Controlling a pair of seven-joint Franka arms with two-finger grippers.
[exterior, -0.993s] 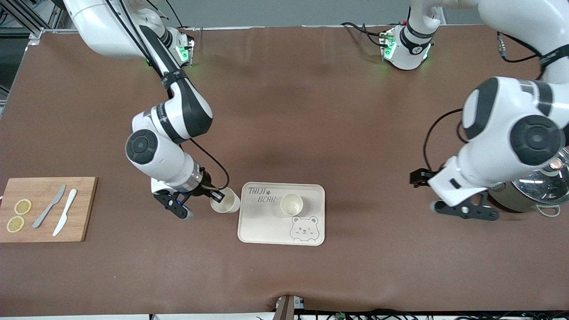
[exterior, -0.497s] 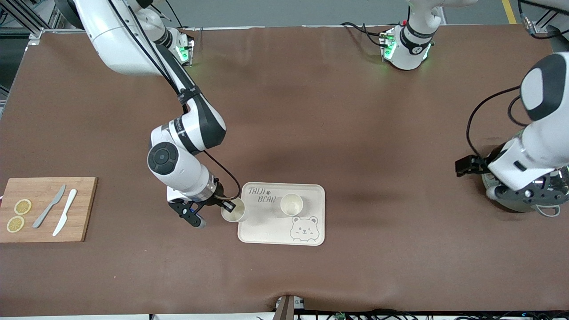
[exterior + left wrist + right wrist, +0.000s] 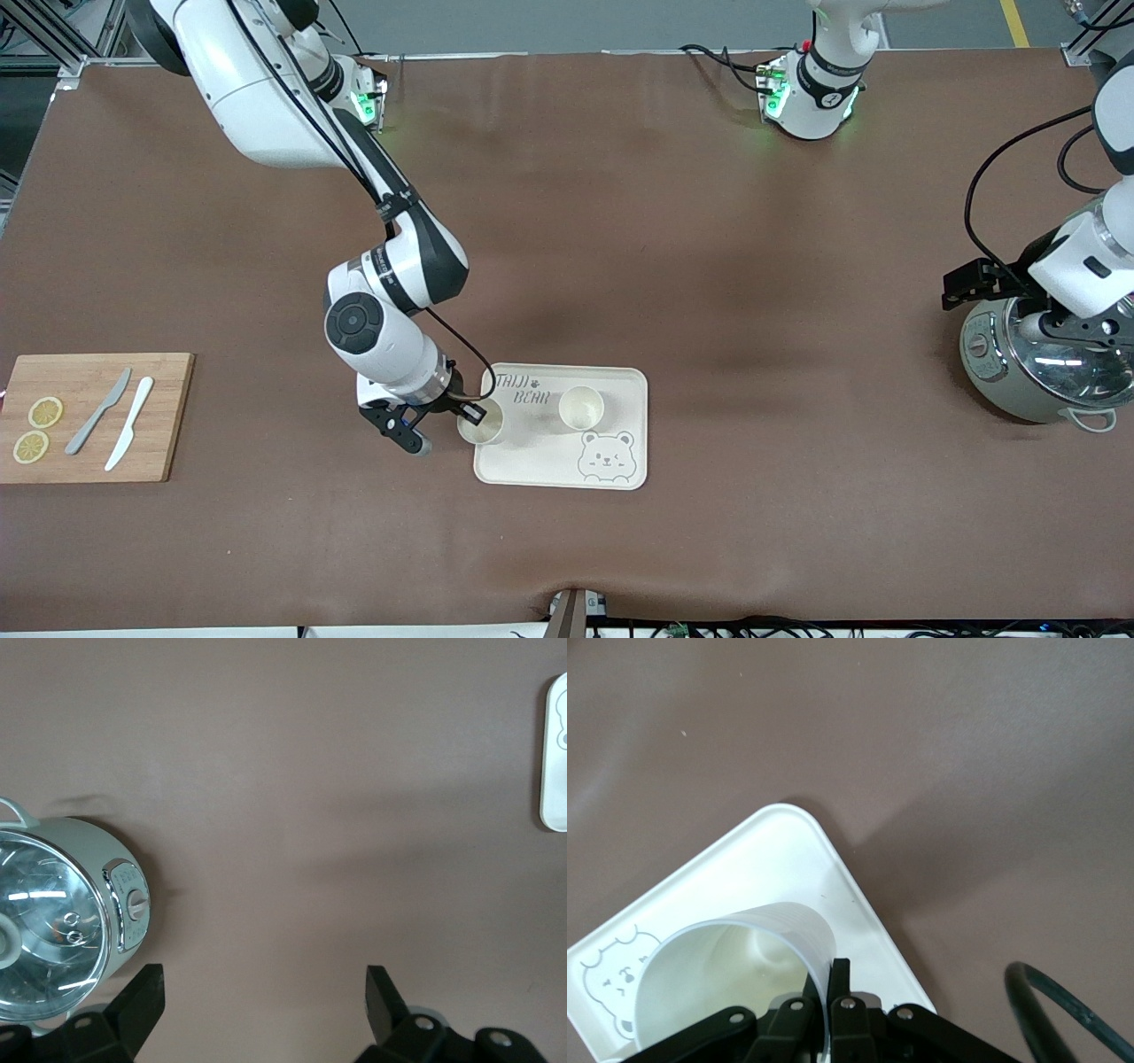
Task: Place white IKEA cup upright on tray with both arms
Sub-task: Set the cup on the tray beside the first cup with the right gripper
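I see my right gripper (image 3: 462, 416) pinching the wall of a smooth white cup (image 3: 479, 423) — upright over the edge of the flat cream tray (image 3: 620, 390). My left gripper (image 3: 261, 1005) hangs spread wide over the steel pot (image 3: 1032, 372) — waiting.

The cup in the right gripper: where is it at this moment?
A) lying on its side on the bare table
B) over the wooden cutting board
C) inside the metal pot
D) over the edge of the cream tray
D: the right gripper pinches the cup's rim, mouth up, over the tray's edge toward the right arm's end.
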